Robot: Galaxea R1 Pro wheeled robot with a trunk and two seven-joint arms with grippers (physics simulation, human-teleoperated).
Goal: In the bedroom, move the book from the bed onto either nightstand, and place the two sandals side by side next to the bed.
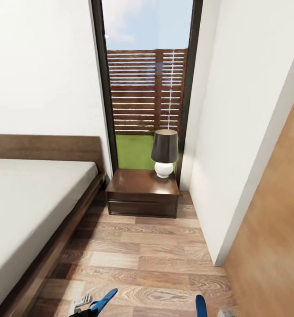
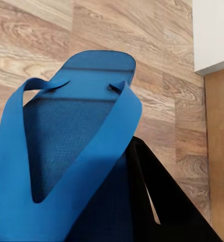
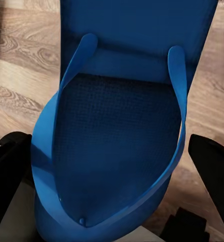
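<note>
Each gripper holds one bright blue sandal above the wood floor. In the left wrist view, a sandal with its thong strap lies in my left gripper, with a black finger beside it. My right gripper is shut on the other sandal, with dark fingers on either side. In the head view both sandal tips poke up at the bottom edge. The bed is on the left. A nightstand stands ahead by the headboard. The book is out of view.
A dark-shaded lamp with a white base stands on the nightstand's right rear. Behind it a tall dark-framed window shows a fence and grass. A white wall and a wooden panel close the right side, leaving a floor aisle.
</note>
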